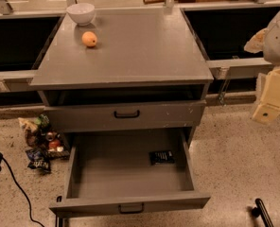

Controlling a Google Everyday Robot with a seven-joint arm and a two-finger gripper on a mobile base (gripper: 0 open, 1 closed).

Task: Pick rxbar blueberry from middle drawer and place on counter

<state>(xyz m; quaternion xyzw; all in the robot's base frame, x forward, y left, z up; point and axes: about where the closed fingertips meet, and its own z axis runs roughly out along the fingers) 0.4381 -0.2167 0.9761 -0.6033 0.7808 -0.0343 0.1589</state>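
Snack bar (pixel 161 156): dark wrapper w/ white print, lying flat on the floor of the mid drawer (pixel 116 171), toward the back R side, near the R wall but not touching it. Mid drawer: grey, pulled far out toward the cam, low walls, small black handle (pixel 130 208) on the front. Top drawer (pixel 173 113) right above: pushed in, black handle too. Counter (pixel 140 56): grey, a bit shiny, top of the cabinet, sticking out past its sides. White bowl (pixel 81 13): back L corner of counter, right way up. Orange fruit (pixel 89 39): just in front of the bowl, close but apart. Gripper (pixel 271 98): cream colored, at far R edge of view, up in the air off to the R of the cabinet, not touching it, well apart from snack bar & mid drawer; partly cut off, so no telling if spread apart or squeezed together. Heap of crumpled bright wrappers (pixel 40 143): on the speckled floor (pixel 234 155), L of cabinet, beside the open drawer's back L corner. Thin black cord (pixel 18 189): on floor at L, curving down to the bottom edge. Black bar-shaped thing (pixel 262 213): bottom R corner, no telling what.
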